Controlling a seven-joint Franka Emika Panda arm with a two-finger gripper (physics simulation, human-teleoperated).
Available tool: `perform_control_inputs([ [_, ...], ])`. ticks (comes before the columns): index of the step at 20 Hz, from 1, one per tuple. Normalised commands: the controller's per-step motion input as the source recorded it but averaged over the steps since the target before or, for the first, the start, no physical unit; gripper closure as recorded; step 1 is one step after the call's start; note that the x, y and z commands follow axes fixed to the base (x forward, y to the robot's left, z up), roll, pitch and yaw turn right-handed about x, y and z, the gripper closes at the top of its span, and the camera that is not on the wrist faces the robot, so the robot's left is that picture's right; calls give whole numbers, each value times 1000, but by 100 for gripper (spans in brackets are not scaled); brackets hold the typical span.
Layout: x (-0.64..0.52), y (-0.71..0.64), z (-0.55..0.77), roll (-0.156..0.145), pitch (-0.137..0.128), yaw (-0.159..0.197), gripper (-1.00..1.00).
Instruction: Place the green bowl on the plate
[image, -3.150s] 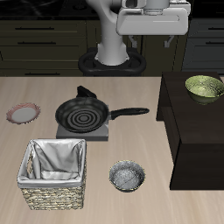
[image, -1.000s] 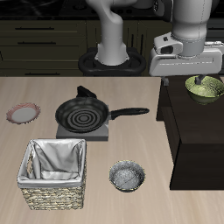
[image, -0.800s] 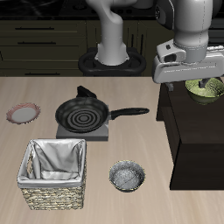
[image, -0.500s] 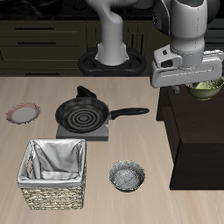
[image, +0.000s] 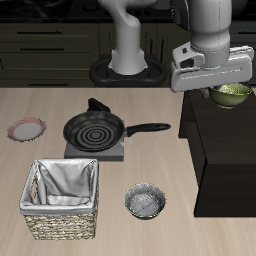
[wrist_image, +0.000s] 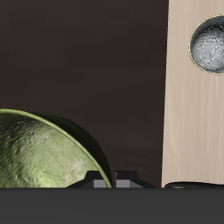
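Note:
The olive-green bowl hangs just over the dark raised block at the table's side. My gripper is directly above it, and its broad grey hand hides part of the far rim. In the wrist view the green bowl fills one side, its rim running into my gripper between the fingertips, so the gripper is shut on that rim. The pink-rimmed plate lies far across the table, near the opposite edge.
A black frying pan on a grey burner stands mid-table, its handle pointing toward the block. A lined wicker basket and a grey speckled bowl, also seen in the wrist view as the speckled bowl, sit nearer the front edge.
The arm swung over to the dark block, came down onto the green bowl's rim, and has now risen a little, with the bowl coming up with it.

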Motion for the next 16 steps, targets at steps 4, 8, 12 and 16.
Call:
perform_control_inputs([
  [4, -162, -194, 162, 10, -40, 7, 100],
  [8, -172, -403, 112, -8, -31, 13, 100],
  [12, -226, -410, 45, 0, -33, 13, 100],
  [16, -244, -479, -21, -4, -26, 8, 100],
])
